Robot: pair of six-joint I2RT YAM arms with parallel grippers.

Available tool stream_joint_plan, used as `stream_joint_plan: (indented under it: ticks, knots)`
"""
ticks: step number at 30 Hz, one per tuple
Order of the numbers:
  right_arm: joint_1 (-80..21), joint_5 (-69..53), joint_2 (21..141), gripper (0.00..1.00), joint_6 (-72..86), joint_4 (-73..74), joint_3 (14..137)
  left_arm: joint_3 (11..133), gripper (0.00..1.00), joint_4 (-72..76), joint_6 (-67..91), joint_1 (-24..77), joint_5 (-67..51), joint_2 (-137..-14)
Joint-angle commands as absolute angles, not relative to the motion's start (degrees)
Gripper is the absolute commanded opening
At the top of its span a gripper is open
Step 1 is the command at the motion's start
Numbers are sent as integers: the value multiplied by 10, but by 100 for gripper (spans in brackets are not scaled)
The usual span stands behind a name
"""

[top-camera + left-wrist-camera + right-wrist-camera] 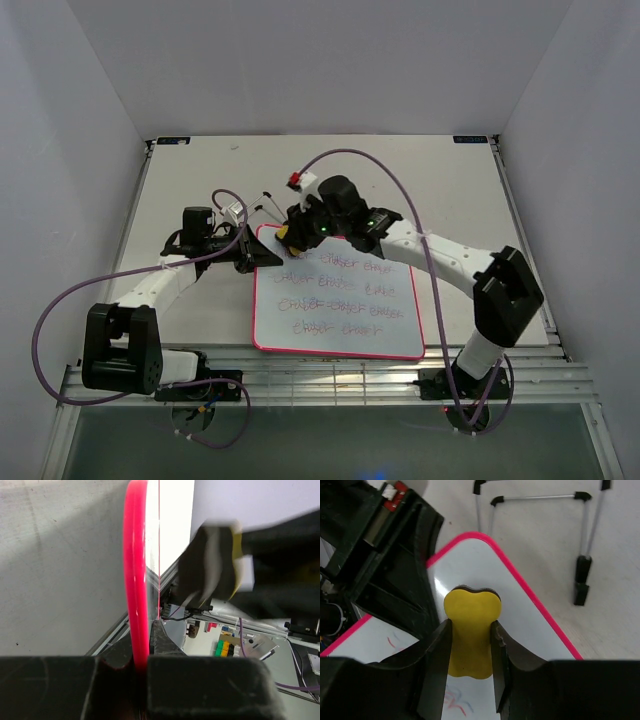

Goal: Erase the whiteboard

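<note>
The whiteboard [335,305] is tilted with its far side raised, white with a pink-red frame and rows of red and blue writing. My left gripper [247,252] is shut on its left edge near the far corner; in the left wrist view the pink frame [136,580] runs between the jaws. My right gripper [292,232] is shut on a yellow eraser [471,630] with a dark underside, pressed on the board's far left corner [520,605]. The eraser also shows blurred in the left wrist view [217,562]. Writing marks [457,702] sit just below the eraser.
A folded wire easel stand [580,545] with black feet lies on the table beyond the board's far corner; it also shows in the top view [268,203]. Grey walls enclose the table. A metal rail runs along the near edge [330,375].
</note>
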State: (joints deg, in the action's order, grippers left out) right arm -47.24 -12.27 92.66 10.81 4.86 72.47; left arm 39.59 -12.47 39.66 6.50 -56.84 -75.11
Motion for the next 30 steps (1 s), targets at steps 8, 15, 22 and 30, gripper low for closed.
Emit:
stream_joint_plan:
  ticks: [8,15,22,30]
  knots:
    - [-547,-121,1034,23,27,94,846,402,0,-97,322,69,-525,-740]
    - [-542,-93,1010,24,11,111,760,407,0,-96,323,69,-526,-751]
    - [-505,-41,967,23,9,125,639,407,0,-95,325,68,-519,-748]
    - [-506,-88,950,24,42,100,656,404,0,-96,323,68,-524,-745]
